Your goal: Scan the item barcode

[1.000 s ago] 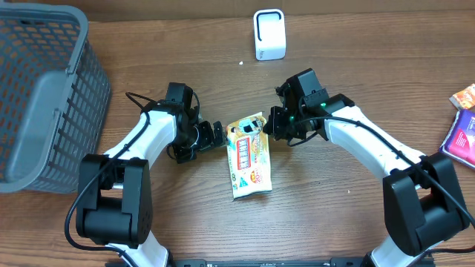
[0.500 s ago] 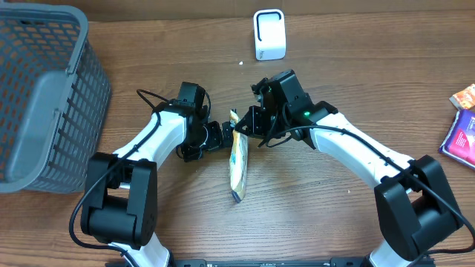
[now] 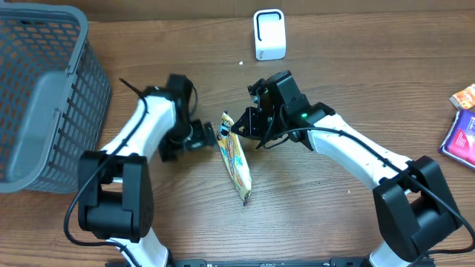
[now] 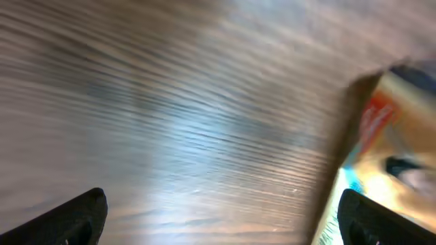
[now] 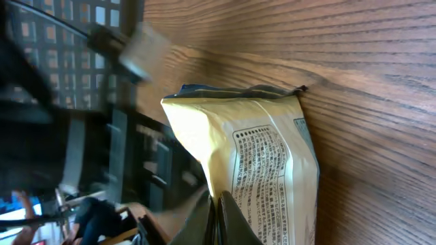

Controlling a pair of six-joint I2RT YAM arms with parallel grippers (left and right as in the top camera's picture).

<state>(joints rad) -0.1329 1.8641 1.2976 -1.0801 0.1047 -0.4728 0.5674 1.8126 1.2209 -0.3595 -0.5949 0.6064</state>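
Overhead view, L to R: grey basket (image 3: pixel 44 96) sat at 9–10 o'clock on the wooden table (image 3: pixel 356 81), well apart from the rest. Left gripper (image 3: pixel 214 138) was just L of centre with fingers spread wide, holding nothing, tips pointing toward 3 o'clock and just beside the snack packet (image 3: pixel 237 162); couldn't tell if they touched it. Packet sat at table centre, turned nearly edge-on to the cam, top end up at 12 o'clock, bottom end trailing toward 6 o'clock and looking down on the wood. Right gripper (image 3: pixel 231 129) was clamped tight on the packet's top edge, its arm reaching in from 4 o'clock. White scanner (image 3: pixel 269 34) stood at 12 o'clock, near the far edge, well apart from the packet. At 3 o'clock, on the table's edge: an orange packet (image 3: pixel 464 96) w/ a purple packet (image 3: pixel 462 137) just below it.

Left wrist view was v. blurred: both fingertips (image 4: pixel 75 216) sat far apart in the bottom corners w/ bare wood between, and the packet's yellow-red face filled the 3 o'clock side.

Right wrist view: closed fingers (image 5: pixel 231 221) at 6 o'clock pinched the packet's seam; its pale back w/ small printed text faced the cam, basket mesh at 10 o'clock behind
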